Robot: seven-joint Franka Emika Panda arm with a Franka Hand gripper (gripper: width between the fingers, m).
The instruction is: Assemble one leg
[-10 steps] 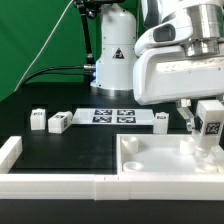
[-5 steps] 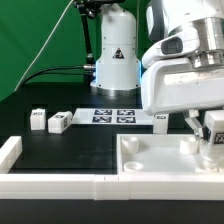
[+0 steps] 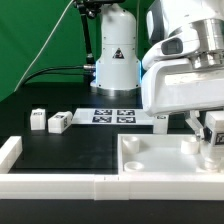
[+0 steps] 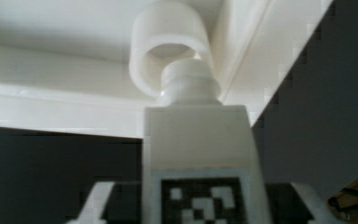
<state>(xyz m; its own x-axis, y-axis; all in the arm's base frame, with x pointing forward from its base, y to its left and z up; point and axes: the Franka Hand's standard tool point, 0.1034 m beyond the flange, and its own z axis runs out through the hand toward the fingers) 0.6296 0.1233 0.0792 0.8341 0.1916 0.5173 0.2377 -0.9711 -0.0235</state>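
Note:
My gripper [image 3: 215, 133] is shut on a white leg [image 3: 216, 131] with a black-and-white tag and holds it upright over the right end of the large white tray-like part [image 3: 165, 165]. In the wrist view the leg [image 4: 197, 140] fills the middle, tag facing the camera. Its peg tip sits at a round socket [image 4: 165, 45] in the tray's corner. Three more legs lie on the black table: two at the exterior view's left [image 3: 38, 120] [image 3: 58, 123] and one by the marker board [image 3: 161, 121].
The marker board [image 3: 112, 116] lies flat behind the tray. A white rail [image 3: 50, 183] runs along the front with a short wall [image 3: 10, 150] at the exterior view's left. The robot base [image 3: 115, 55] stands at the back.
The gripper with the leg has moved toward the exterior view's right and down to the tray's right end over the second. It has barely moved in the last half second.

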